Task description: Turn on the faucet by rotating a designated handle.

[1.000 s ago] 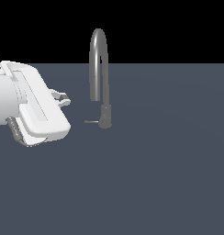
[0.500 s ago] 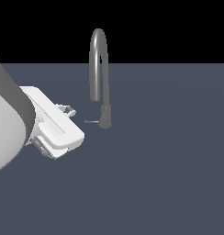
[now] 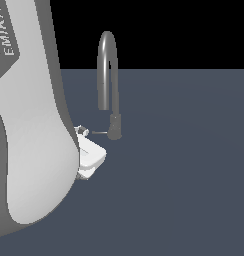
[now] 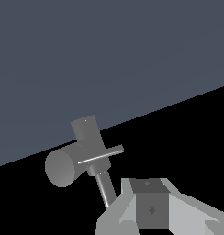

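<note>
The task is only at the approach: the faucet (image 3: 108, 75) stands on the desk (image 3: 184, 175), its handle (image 3: 99, 132) sticks out untouched toward the fingers (image 3: 83, 131) just beside its tip, and I cannot tell if they are open or closed.

Gripper (image 3: 83, 131) mostly hidden behind arm (image 3: 29, 125)
</note>
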`<state>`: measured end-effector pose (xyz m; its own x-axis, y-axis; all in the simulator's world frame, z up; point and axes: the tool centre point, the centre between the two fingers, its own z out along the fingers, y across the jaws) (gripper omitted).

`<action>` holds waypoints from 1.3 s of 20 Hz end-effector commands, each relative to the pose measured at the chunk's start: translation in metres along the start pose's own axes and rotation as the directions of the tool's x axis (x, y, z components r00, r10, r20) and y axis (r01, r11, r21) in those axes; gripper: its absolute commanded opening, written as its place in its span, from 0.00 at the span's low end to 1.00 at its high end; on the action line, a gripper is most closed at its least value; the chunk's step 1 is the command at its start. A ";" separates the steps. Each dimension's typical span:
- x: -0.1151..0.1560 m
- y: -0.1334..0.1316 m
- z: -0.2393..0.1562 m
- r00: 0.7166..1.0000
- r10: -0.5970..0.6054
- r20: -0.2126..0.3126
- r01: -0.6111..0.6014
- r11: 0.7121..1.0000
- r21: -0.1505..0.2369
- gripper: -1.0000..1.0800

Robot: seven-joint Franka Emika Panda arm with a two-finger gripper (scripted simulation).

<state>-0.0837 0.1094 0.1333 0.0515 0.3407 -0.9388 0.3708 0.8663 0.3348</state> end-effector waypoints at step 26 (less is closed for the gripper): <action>0.046 -0.043 0.047 0.944 -0.322 0.076 0.330 0.897 -0.293 0.00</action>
<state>-0.0553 0.0716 0.0733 -0.0002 0.0238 -0.9997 0.0866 0.9960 0.0237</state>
